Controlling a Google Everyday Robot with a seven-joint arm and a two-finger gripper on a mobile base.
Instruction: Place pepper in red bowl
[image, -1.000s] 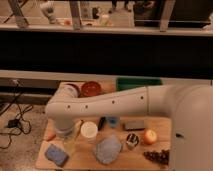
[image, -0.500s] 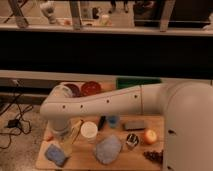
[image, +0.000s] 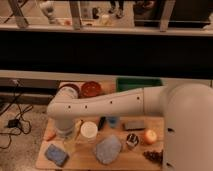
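Camera view of a wooden table (image: 80, 161) in the lower half of the frame. The white arm (image: 115, 102) reaches in from the right edge and bends downward at lower left, where the gripper (image: 69, 141) hangs over the table's left part. Whether it is wide, narrow or holding anything cannot be told. The pepper (image: 49, 135) lies at the table's left edge, just left of the gripper and partly hidden by the arm. The red bowl (image: 91, 89) stands at the table's far side, above the arm and well apart from the pepper. A white cup (image: 89, 130) stands just right of the gripper, and a blue sponge (image: 56, 154) lies below it.
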